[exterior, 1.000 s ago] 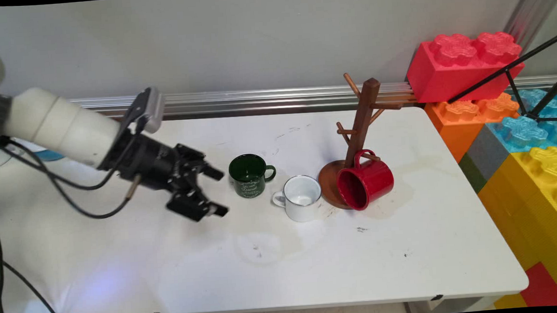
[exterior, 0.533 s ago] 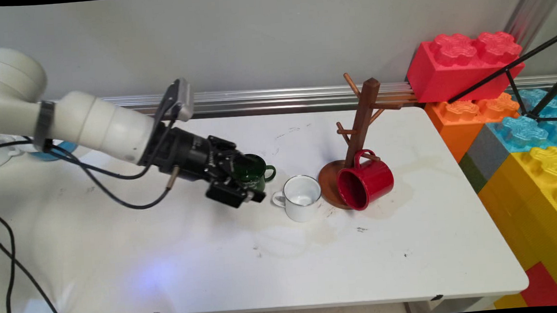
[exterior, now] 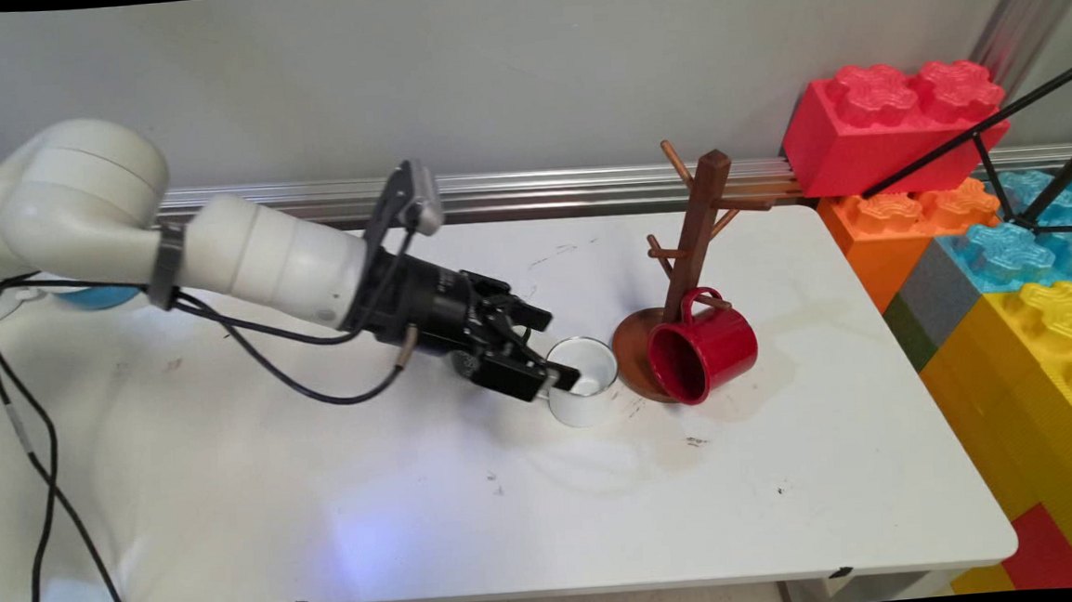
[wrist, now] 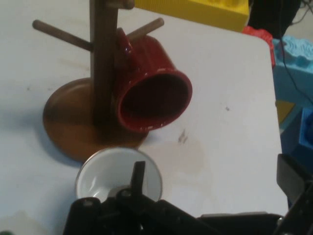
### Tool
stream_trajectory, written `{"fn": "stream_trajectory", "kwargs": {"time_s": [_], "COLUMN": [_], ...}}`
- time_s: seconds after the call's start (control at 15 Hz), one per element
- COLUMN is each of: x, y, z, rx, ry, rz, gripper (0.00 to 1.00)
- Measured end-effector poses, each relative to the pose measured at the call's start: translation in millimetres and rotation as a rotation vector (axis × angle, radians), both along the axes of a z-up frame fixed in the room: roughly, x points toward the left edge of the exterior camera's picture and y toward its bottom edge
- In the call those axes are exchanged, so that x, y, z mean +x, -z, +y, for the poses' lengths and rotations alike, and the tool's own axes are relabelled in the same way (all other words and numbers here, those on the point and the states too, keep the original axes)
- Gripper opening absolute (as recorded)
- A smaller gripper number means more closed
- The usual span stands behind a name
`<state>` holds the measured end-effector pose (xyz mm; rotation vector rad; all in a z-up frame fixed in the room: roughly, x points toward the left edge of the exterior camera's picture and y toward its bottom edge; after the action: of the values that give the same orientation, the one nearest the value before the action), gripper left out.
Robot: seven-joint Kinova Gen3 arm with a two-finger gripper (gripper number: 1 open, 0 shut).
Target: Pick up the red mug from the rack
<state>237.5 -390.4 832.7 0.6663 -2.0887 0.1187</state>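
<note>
Two fingers of pincer spread apart, gripping nothing, low over bench at frame centre. Lower finger tip at rim of white mug, on its left side; contact unclear. Red mug hangs tilted on peg of wooden mug tree, mouth toward camera, just right of white mug. Toy bricks stacked at right edge.

Red mug hung on wooden mug tree, white mug beside; toy bricks right
</note>
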Motion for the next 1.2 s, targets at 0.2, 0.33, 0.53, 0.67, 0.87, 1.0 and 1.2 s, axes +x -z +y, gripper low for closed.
{"fn": "stream_trajectory", "kwargs": {"time_s": [0.2, 0.33, 0.53, 0.67, 0.87, 1.0, 1.2], "x": [-21.4, -31.1, -44.9, -52.6, -68.2, -77.5, -92.3], "y": [6.0, 9.0, 13.4, 16.5, 23.4, 28.5, 36.9], "z": [-0.9, -0.8, 0.1, 0.7, 1.8, 2.0, -0.3], "rx": [0.01, 0.015, 0.025, 0.033, 0.05, 0.061, 0.075], "ry": [-0.022, -0.033, -0.05, -0.062, -0.088, -0.107, -0.14], "rz": [0.013, 0.017, 0.023, 0.025, 0.029, 0.032, 0.039], "gripper": [1.0, 1.0, 1.0, 1.0, 1.0, 1.0, 1.0]}}
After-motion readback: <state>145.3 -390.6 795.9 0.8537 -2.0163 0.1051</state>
